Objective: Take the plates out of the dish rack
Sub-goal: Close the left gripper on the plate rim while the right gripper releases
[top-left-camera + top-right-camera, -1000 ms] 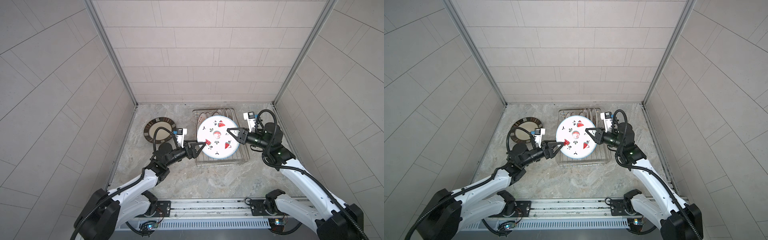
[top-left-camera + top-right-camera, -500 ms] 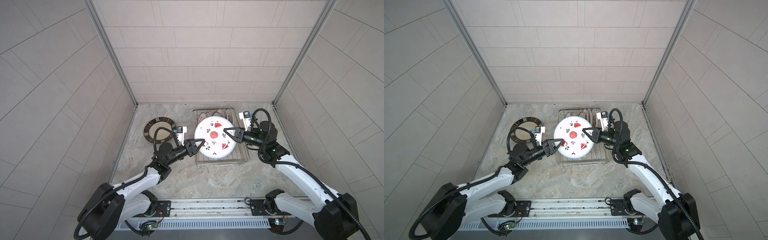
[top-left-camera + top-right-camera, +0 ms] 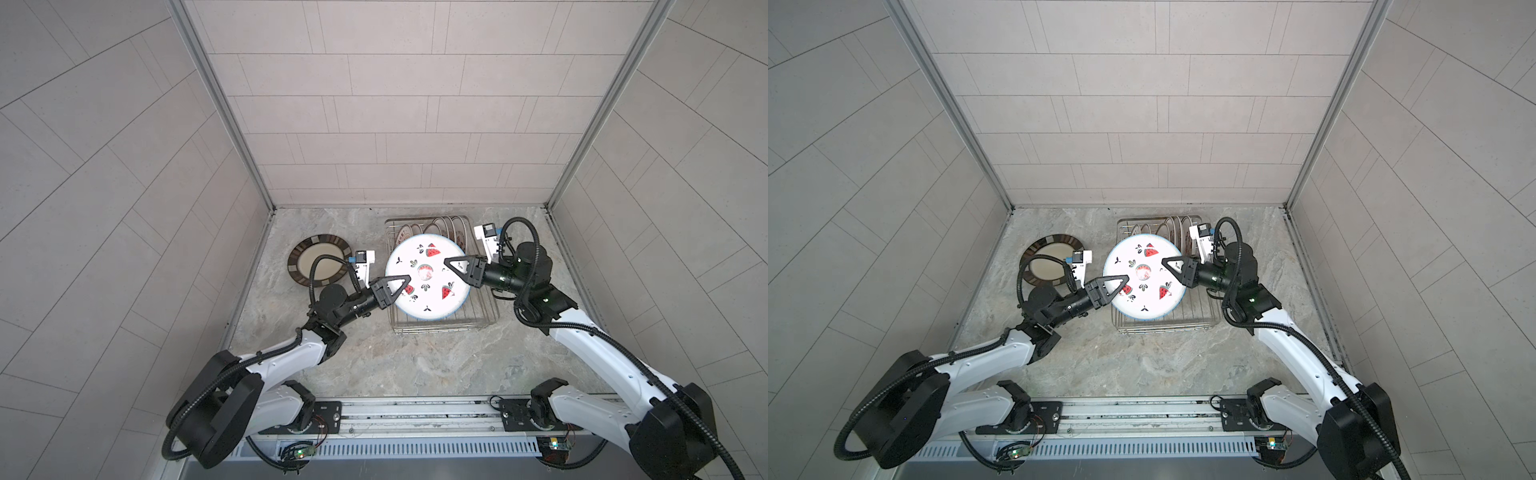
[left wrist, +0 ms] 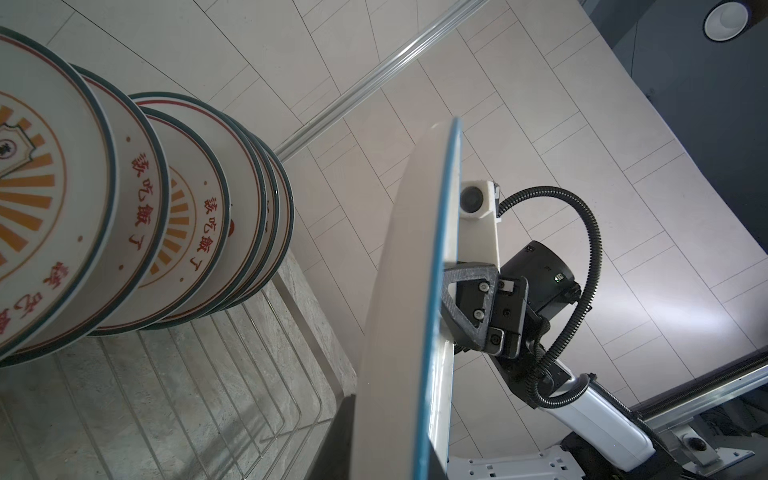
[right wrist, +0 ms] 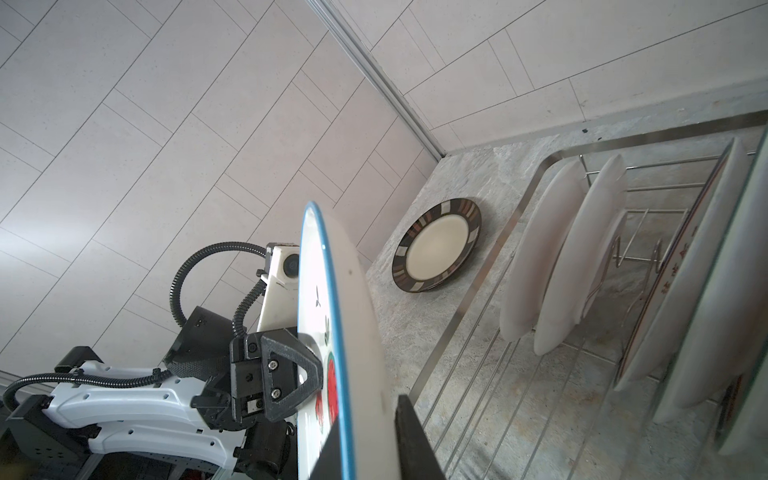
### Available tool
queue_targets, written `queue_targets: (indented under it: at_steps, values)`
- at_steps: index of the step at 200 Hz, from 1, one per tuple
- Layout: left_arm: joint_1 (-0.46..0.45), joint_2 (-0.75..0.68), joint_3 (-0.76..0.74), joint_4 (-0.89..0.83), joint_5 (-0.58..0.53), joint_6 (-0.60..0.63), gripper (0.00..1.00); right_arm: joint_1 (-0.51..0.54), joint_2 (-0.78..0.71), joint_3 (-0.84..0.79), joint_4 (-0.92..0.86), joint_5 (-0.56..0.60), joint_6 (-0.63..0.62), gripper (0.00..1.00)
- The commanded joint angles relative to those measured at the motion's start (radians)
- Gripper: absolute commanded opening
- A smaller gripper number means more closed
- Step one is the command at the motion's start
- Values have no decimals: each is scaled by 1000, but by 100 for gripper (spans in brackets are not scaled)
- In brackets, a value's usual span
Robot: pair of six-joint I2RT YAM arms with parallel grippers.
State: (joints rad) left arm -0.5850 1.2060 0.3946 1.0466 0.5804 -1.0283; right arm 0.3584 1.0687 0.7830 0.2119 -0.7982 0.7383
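While held above the dish rack [image 3: 446, 329], watermelon plate [image 3: 428, 282] is face up; left gripper [image 3: 404, 281] clamped on its left rim, right gripper [image 3: 452, 264] clamped on its right rim. Other plates [image 4: 137, 216] stand upright at rack's far end.

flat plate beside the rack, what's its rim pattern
Round cream plate: dark brown rim with pale blocks; best in right wrist view.

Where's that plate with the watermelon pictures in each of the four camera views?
In a top view: watermelon plate at centre, face up, over the dish rack.
In a top view: at centre again, slightly further left.
Left wrist: close, edge-on, blue rim, apart from the racked plates.
Right wrist: close, edge-on, nearer than the striped plate.
Shared landmark: the dish rack's wire bars, in all four.
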Motion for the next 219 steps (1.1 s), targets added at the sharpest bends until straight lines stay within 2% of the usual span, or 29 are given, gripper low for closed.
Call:
queue_targets:
  at_steps: [1, 10, 34, 68, 77, 93, 110, 136, 178, 219]
  values:
    - [-10, -10, 29, 50, 33, 9, 6, 36, -7, 67, -8, 19, -50, 25]
    - [-10, -13, 32, 41, 28, 13, 3, 43, -7, 70, -22, 31, -60, 28]
    - [-10, -14, 33, 31, 3, 14, 3, 50, -5, 72, -48, 51, -73, 36]
    - [-9, -32, 28, 25, -37, 13, 3, 52, 2, 80, -88, 76, -94, 53]
    - [-10, -41, 26, 17, -53, 14, 2, 54, 5, 84, -93, 71, -101, 61]
    - [-8, -55, 14, 27, -89, 15, 2, 68, 19, 103, -127, 51, -123, 84]
    - [-7, -71, 1, 37, -123, 8, 2, 83, 34, 123, -162, 41, -130, 94]
    - [-4, -117, -9, 0, -161, 14, 1, 98, 26, 134, -220, 113, -157, 100]
    - [17, -170, -36, -36, -252, 24, 1, 103, -102, 75, -274, 345, -206, 100]
    - [101, -205, -79, -7, -302, -32, 1, 106, -251, -6, -233, 426, -268, 99]
